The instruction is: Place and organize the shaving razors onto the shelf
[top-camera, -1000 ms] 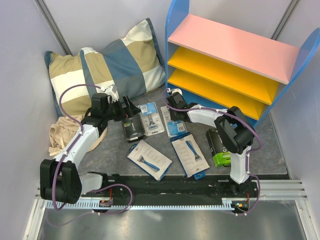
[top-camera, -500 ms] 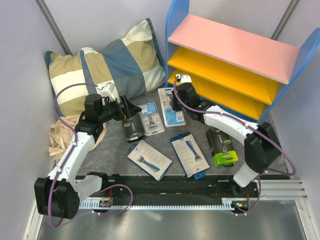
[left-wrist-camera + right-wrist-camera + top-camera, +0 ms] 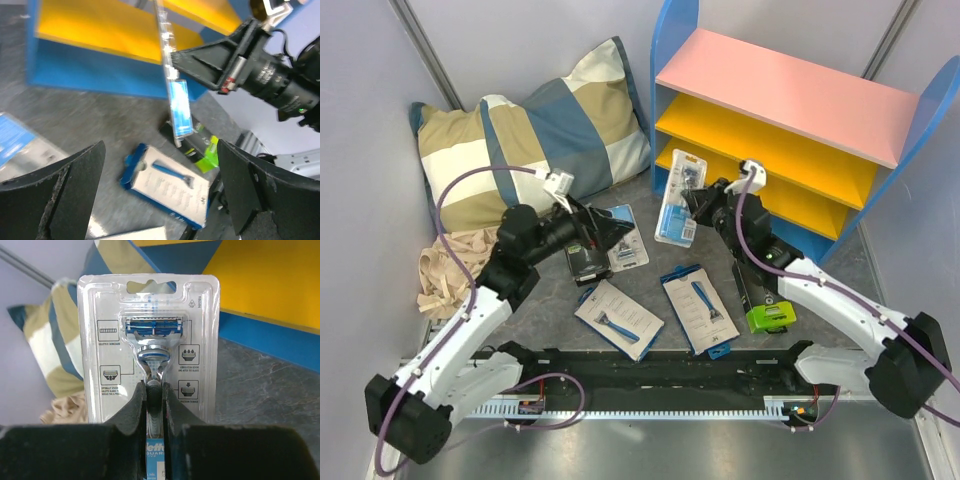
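Observation:
My right gripper (image 3: 703, 200) (image 3: 155, 401) is shut on a clear blister pack (image 3: 679, 198) (image 3: 150, 335) with a blue card, held upright in the air in front of the shelf (image 3: 790, 110). The left wrist view shows this pack (image 3: 173, 95) edge-on. Over a black razor box (image 3: 585, 262) my left gripper (image 3: 612, 232) (image 3: 160, 147) hangs open and empty, partly covering a second blister pack (image 3: 630, 243). Two white razor boxes (image 3: 618, 318) (image 3: 700, 308) lie on the grey mat. A black-and-lime box (image 3: 761, 296) lies at the right.
A checked pillow (image 3: 535, 130) leans in the back left corner. A beige cloth (image 3: 445, 270) is bunched beside my left arm. Grey walls close in both sides. The shelf's yellow boards (image 3: 270, 275) hold nothing that I can see.
My right gripper has lifted the blister pack off the mat and swung it upright toward the shelf. My left arm has shifted right over the black box, staying open.

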